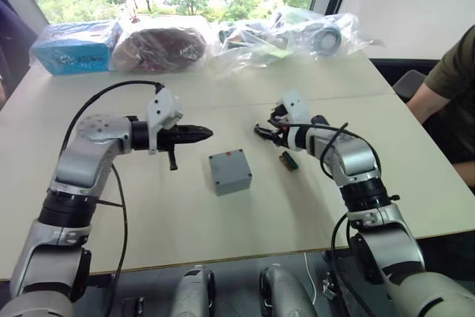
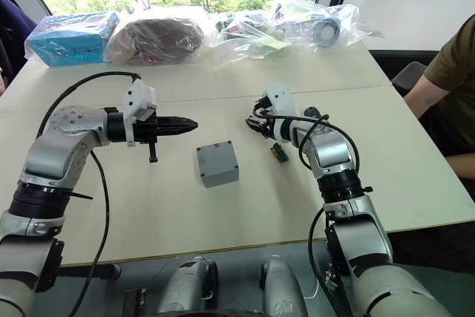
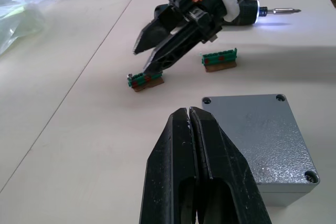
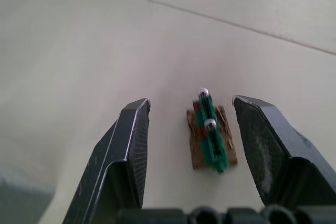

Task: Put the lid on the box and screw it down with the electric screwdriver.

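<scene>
My right claw (image 4: 191,111) is spread over a connector block (image 4: 211,137) at one o'clock from the box (image 1: 230,171), whose lid (image 3: 262,140) is already on; my left claw (image 1: 199,134) is pressed together, empty. Closing now risks grabbing the block instead of a screw in it.

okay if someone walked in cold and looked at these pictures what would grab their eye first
Probably the grey box, lid already on, alone mid-table between the two arms. Next, the right gripper, open just above a small green-and-brown connector block. The left gripper is shut, pointing toward the box, and plastic-wrapped bundles line the table's far edge.
</scene>
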`<act>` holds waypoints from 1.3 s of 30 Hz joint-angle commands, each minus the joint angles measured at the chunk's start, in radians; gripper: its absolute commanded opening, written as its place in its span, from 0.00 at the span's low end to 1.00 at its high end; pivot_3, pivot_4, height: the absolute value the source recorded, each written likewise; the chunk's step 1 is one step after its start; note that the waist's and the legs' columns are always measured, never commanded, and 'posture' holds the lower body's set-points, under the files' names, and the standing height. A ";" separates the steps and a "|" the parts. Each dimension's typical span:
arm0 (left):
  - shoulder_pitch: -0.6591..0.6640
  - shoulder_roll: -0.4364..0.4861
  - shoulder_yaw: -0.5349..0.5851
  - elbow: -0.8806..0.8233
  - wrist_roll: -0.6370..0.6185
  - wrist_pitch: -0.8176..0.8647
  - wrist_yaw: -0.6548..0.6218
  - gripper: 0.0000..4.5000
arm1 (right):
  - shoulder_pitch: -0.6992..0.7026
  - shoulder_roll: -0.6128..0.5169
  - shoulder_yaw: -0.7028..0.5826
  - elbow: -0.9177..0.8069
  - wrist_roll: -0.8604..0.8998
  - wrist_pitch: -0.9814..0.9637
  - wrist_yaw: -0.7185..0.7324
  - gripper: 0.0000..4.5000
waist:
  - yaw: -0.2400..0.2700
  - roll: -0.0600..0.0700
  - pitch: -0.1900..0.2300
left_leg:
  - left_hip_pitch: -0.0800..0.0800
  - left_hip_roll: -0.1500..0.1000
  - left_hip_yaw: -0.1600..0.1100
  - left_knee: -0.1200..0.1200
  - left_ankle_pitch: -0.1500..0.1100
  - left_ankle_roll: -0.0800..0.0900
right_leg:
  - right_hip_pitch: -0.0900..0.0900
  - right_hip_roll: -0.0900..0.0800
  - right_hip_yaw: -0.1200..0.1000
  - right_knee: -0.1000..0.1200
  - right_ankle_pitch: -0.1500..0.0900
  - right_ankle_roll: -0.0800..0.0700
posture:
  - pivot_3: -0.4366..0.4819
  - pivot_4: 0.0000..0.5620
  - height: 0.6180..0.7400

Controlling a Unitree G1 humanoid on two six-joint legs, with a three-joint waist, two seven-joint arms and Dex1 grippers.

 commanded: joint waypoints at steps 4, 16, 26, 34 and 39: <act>0.002 0.006 0.014 -0.051 -0.020 0.010 0.006 0.00 | -0.025 0.006 -0.002 0.041 -0.010 -0.049 0.025 0.59 | -0.003 0.000 0.000 | 0.000 0.000 0.000 0.000 0.000 0.000 | 0.000 0.000 0.000 0.000 0.000 0.000 | 0.48 0.27 1.00; 0.003 0.017 0.024 -0.059 -0.024 0.013 0.007 0.00 | -0.023 0.013 0.003 0.092 -0.028 -0.076 0.040 0.59 | -0.002 0.000 0.000 | 0.000 0.000 0.000 0.000 0.000 0.000 | 0.000 0.000 0.000 0.000 0.000 0.000 | 0.48 0.27 1.00; 0.001 0.016 0.020 -0.055 -0.018 0.008 0.009 0.00 | -0.024 0.019 0.001 0.112 -0.047 -0.088 0.046 0.59 | -0.003 0.000 0.000 | 0.000 0.000 0.000 0.000 0.000 0.000 | 0.000 0.000 0.000 0.000 0.000 0.000 | 0.48 0.27 1.00; 0.002 0.014 0.016 -0.055 -0.016 0.006 0.009 0.00 | -0.022 0.022 -0.006 0.117 -0.051 -0.094 0.044 0.59 | -0.003 0.000 0.000 | 0.000 0.000 0.000 0.000 0.000 0.000 | 0.000 0.000 0.000 0.000 0.000 0.000 | 0.48 0.27 1.00; 0.001 0.013 0.013 -0.055 -0.015 0.005 0.006 0.00 | -0.023 0.020 -0.006 0.125 -0.053 -0.098 0.045 0.42 | -0.003 0.000 0.000 | 0.000 0.000 0.000 0.000 0.000 0.000 | 0.000 0.000 0.000 0.000 0.000 0.000 | 0.48 0.27 1.00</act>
